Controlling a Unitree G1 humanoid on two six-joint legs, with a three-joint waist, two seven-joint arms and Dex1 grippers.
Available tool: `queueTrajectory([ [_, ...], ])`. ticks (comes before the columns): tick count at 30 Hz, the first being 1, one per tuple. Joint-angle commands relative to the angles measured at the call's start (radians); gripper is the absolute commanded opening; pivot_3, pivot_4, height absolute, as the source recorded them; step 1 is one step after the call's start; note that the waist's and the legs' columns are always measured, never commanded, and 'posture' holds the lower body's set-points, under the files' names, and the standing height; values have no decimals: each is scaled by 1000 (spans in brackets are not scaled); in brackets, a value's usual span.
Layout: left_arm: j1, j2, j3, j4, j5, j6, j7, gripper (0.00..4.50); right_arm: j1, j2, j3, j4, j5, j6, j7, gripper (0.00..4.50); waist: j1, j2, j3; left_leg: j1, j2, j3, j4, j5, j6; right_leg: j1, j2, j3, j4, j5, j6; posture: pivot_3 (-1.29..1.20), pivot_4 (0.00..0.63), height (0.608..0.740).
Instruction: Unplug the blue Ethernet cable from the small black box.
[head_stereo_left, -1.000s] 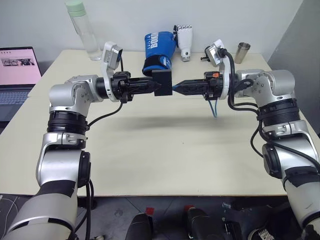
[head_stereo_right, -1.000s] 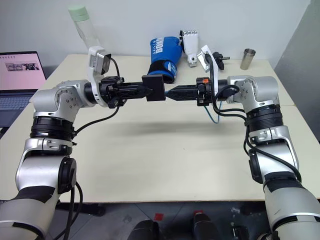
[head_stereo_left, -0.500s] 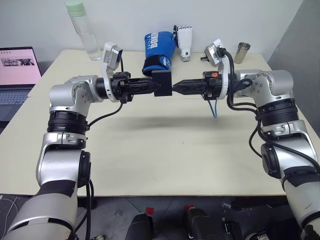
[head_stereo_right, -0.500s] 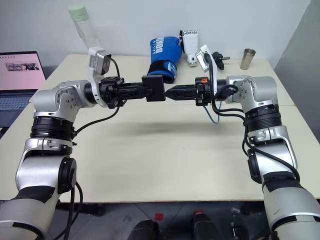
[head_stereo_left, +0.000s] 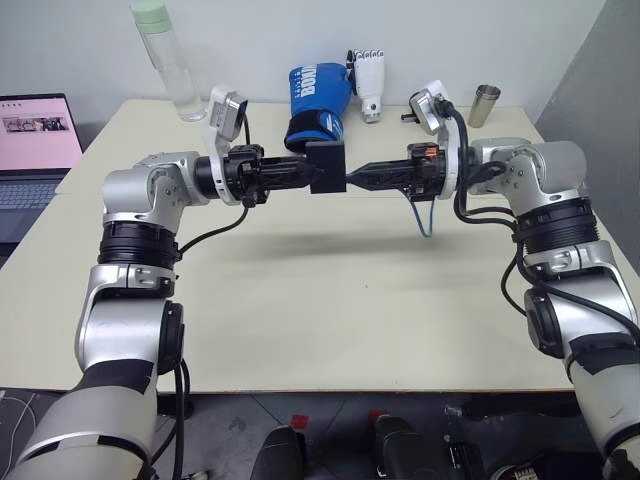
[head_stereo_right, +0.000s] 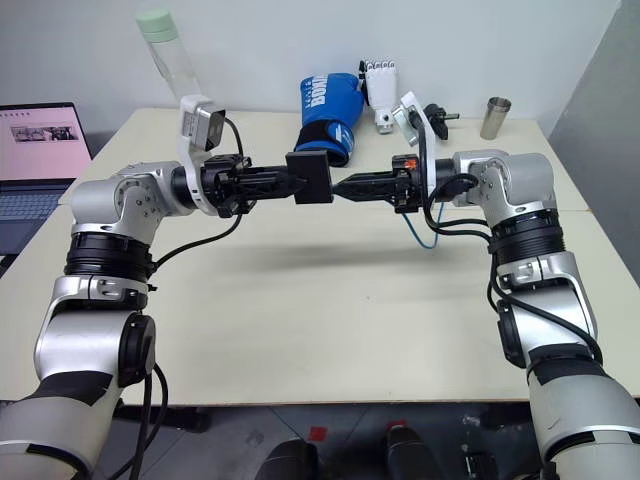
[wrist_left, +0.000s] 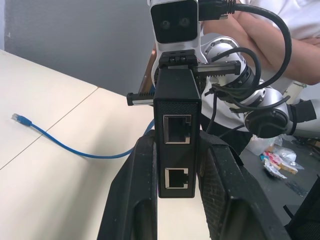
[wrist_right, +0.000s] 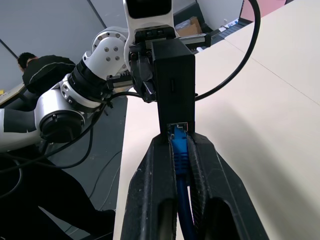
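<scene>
Since a second ago the right gripper (head_stereo_left: 352, 178) has narrowed onto the plug. Left eye view: the left gripper (head_stereo_left: 312, 176) clamps the small black box (head_stereo_left: 325, 165) above the tabletop (head_stereo_left: 300, 300), steadying it against the pull. Right wrist view: fingers (wrist_right: 150, 190) pinch the blue Ethernet cable (wrist_right: 180, 155) at the port, at twelve o'clock. Left wrist view: two free ports face outward.
</scene>
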Motion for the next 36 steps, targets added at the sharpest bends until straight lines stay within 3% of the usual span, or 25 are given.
queueTrajectory([
  [1,-34,8,10,-22,-6,-7,-4,781,3,-23,6,-46,-7,-15,16,55,0,0,0,0,0,0,0,0,0,0,0,0,0,0,0,0,150,740],
  [8,-17,22,8,-51,-13,7,-10,781,63,-138,19,-72,-22,-10,61,55,4,0,0,-1,0,-1,0,0,0,0,0,-1,-1,0,0,0,150,740],
  [13,-8,26,9,-61,-17,9,-6,781,101,-161,6,-98,-19,2,39,55,-1,1,0,-1,-1,0,0,0,0,0,0,0,-1,0,0,0,150,740],
  [18,9,31,26,-84,-24,15,19,781,196,-118,-27,-197,-111,-87,-230,55,-7,1,1,-1,1,0,0,0,0,-1,1,0,0,0,0,0,150,740],
  [22,43,41,38,-116,-34,23,35,781,486,-90,59,-389,-311,-336,-473,55,-3,0,-1,-1,1,-1,0,0,0,0,0,-1,-1,0,1,0,150,740],
  [30,39,29,37,-125,-34,26,47,781,623,-20,68,-329,-412,-470,-644,55,-1,1,1,-6,-2,-1,9,0,-1,-2,-2,1,2,0,4,0,150,740],
  [32,36,28,37,-124,-34,28,48,781,626,-13,58,-332,-406,-466,-653,741,-1,1,1,-6,-2,-2,9,0,0,-2,-1,0,2,0,4,0,150,740],
  [36,37,27,37,-125,-34,30,48,781,633,-9,52,-351,-390,-447,-643,1486,-1,1,1,-6,-2,-2,9,0,0,-2,-1,0,2,0,4,0,150,740],
])
